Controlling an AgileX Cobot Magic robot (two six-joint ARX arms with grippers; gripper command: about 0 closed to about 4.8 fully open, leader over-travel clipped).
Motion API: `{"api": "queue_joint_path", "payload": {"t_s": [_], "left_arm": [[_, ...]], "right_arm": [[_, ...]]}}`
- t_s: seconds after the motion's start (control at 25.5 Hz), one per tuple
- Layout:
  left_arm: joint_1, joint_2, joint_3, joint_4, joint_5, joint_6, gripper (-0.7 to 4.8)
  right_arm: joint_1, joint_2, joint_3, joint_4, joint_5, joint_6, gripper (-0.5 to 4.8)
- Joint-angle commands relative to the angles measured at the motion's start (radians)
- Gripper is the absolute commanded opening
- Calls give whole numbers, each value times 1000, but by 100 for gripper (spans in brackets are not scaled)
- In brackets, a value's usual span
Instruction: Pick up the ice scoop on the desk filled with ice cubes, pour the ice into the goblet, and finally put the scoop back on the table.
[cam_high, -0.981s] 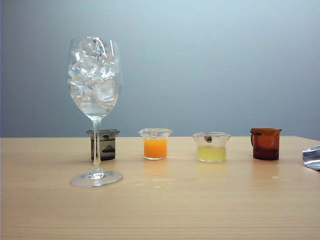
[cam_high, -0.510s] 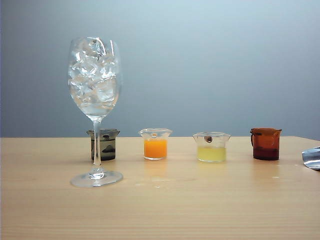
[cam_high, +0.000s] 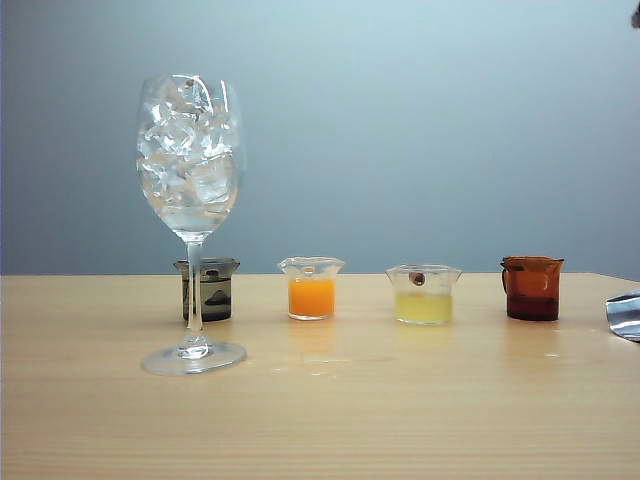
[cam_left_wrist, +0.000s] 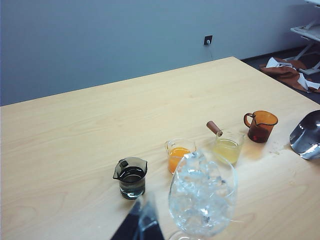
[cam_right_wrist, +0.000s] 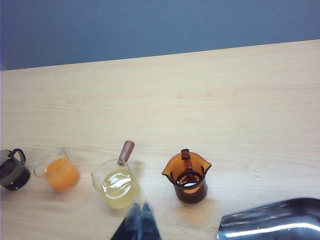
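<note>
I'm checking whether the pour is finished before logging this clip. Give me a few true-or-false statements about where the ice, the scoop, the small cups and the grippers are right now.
1. The goblet holds ice cubes. True.
2. The ice scoop is held over the goblet. False: it lies on the desk at the right edge, past the brown cup, with no gripper on it.
3. The orange cup stands between the dark cup and the yellow cup. True.
4. The goblet has tipped over. False: it stands upright on its foot.
5. The right gripper is wide open. False: its fingers are together, shut on nothing, above the desk near the yellow cup.
6. The left gripper is beside the goblet, not touching it. True.
</note>
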Motion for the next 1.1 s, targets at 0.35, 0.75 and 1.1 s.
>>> {"api": "queue_joint_path", "payload": {"t_s": [0.35, 0.75, 1.1], "left_arm": [[2, -265, -288, 135, -30, -1, -5], [2, -474, -474, 213, -66, -8, -5], [2, -484, -493, 265, -119, -32, -5]], "right_arm": [[0, -70, -142, 178, -5, -77, 1], [0, -67, -142, 177, 3, -77, 0], [0, -66, -142, 177, 3, -77, 0]]}}
